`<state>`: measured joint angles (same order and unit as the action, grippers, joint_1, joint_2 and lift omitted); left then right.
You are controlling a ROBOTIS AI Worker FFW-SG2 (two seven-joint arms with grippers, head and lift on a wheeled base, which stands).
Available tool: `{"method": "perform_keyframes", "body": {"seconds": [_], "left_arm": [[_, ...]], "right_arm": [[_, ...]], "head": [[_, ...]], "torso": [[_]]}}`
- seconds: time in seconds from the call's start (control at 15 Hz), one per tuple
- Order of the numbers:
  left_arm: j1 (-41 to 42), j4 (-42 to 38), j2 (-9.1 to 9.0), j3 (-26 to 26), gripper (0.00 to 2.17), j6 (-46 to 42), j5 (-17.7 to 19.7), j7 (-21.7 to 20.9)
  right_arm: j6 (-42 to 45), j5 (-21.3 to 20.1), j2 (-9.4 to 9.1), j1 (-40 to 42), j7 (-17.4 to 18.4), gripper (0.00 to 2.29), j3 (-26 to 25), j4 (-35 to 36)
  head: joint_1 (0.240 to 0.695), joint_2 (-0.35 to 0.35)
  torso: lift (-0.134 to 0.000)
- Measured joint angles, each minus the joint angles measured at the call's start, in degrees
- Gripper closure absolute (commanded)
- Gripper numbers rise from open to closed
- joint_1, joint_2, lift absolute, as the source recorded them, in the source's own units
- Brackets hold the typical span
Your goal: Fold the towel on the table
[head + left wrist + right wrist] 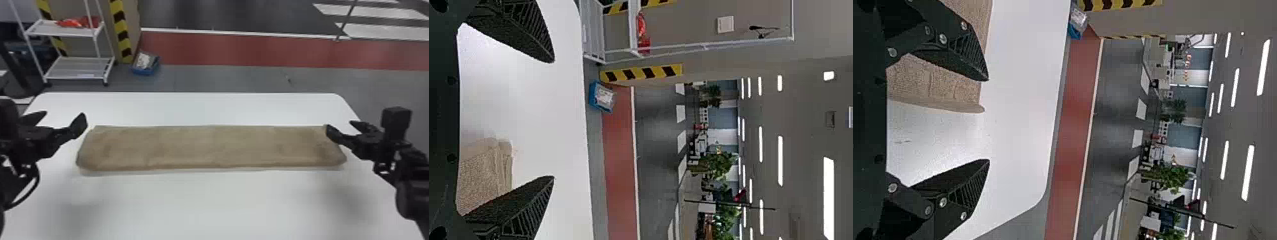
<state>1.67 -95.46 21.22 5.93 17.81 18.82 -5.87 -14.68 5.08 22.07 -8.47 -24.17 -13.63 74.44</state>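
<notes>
One long towel [210,148], closest to the right side

The towel lies flat on the white worktop [210,204] in a long strip. In the head view it runs from nine o'clock to three o'clock, one end by each arm.

The left gripper [64,114] has its jaws wide open, with nothing in them. From there the towel's near end is just beside, at about four o'clock.

The right gripper [339,124] has open, empty jaws too. From there the towel stretches off toward eight o'clock. This one looks nearer, as one tip of its jaws shows over the towel's far right corner.

The next fold may well bring one short end over to the other, so the jaws would need to get down to an end first.

Some bits are hard to see. The right jaws hide part of that corner — and I can't tell how high they are above it. The number of layers is hard to tell too.
</notes>
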Motion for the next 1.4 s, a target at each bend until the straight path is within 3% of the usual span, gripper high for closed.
{"method": "perform_keyframes", "body": {"seconds": [0.33,0.47,0.8,1.4], "left_arm": [[0.30,-1.36,-0.29,2.66,0.05,10.71,3.49,-0.46],[-0.08,-2.51,-0.53,3.38,0.05,17.02,4.22,-0.33],[-1.20,-4.75,-1.93,4.42,0.05,26.33,5.13,0.43],[-2.98,-4.50,-2.19,4.47,0.08,27.30,5.77,0.08]], "right_arm": [[-7.31,0.23,2.48,-1.15,-9.75,0.15,-0.45,1.61],[-8.86,0.22,3.30,-1.49,-11.82,0.16,-1.07,1.59],[-9.39,-0.23,4.90,-1.64,-14.56,0.22,-2.67,0.64],[-11.47,-0.49,5.11,-1.81,-18.16,0.22,-4.21,-1.14]], "head": [[0.695,-0.066],[0.695,-0.074],[0.695,-0.105],[0.695,-0.117]], "torso": [[-0.128],[-0.128],[-0.128],[-0.128]]}}
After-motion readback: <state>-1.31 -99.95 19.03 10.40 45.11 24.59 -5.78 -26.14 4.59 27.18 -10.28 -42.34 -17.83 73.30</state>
